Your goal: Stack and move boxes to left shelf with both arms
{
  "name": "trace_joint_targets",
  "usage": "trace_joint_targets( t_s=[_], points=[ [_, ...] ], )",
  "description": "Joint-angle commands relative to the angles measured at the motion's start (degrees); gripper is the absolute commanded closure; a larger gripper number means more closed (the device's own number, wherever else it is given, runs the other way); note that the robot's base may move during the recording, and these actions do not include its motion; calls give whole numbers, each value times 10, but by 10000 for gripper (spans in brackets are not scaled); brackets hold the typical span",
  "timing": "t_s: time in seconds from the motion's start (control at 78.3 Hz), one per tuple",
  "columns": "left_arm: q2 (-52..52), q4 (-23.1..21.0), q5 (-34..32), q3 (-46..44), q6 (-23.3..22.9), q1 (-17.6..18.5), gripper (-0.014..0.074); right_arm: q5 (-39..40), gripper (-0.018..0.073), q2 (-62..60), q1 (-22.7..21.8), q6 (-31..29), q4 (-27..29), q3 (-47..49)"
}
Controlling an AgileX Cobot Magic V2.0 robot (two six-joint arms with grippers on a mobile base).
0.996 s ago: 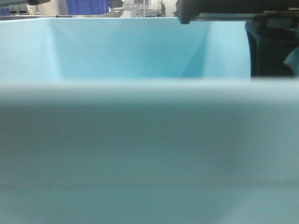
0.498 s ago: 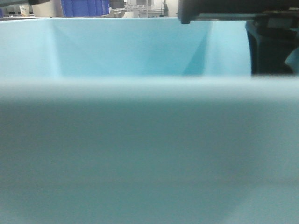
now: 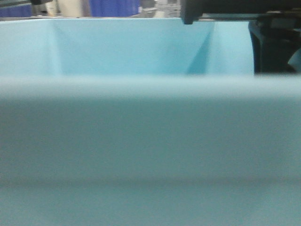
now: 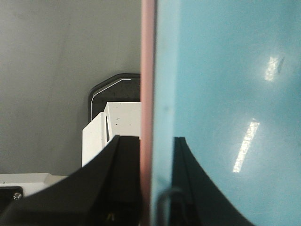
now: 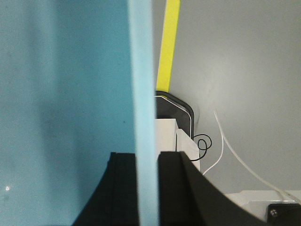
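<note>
Far dark-blue bins (image 3: 115,7) have slid right, blurred, behind the unmoved blue box (image 3: 141,47); left gripper (image 4: 157,141) jaws pinch blue and pink box (image 4: 147,70) walls together, right gripper (image 5: 146,157) jaws the blue wall; stack likely swinging shelfward.

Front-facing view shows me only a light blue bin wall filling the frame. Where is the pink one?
Observer: The left wrist view shows the pink bin as a thin edge right against the outer side of the light blue bin.
Reviewer: Is the left gripper on them?
Observer: Yes, the left gripper straddles both walls, one finger on each side.
Reviewer: And the right side?
Observer: The right gripper straddles the blue wall alone; no pink shows in that view.
</note>
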State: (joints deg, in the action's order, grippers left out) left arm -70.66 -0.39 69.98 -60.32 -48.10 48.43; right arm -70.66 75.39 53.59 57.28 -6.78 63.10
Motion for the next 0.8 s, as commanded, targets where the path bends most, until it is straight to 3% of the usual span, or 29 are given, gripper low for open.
trace_joint_targets(
  t_s=[0.0,0.792],
  points=[
    [16,4,52,-17,1,3,599,-15,508,-20,0,1,-27,17],
    [16,4,49,-17,1,3,599,-16,508,-20,0,1,-27,17]
  ],
)
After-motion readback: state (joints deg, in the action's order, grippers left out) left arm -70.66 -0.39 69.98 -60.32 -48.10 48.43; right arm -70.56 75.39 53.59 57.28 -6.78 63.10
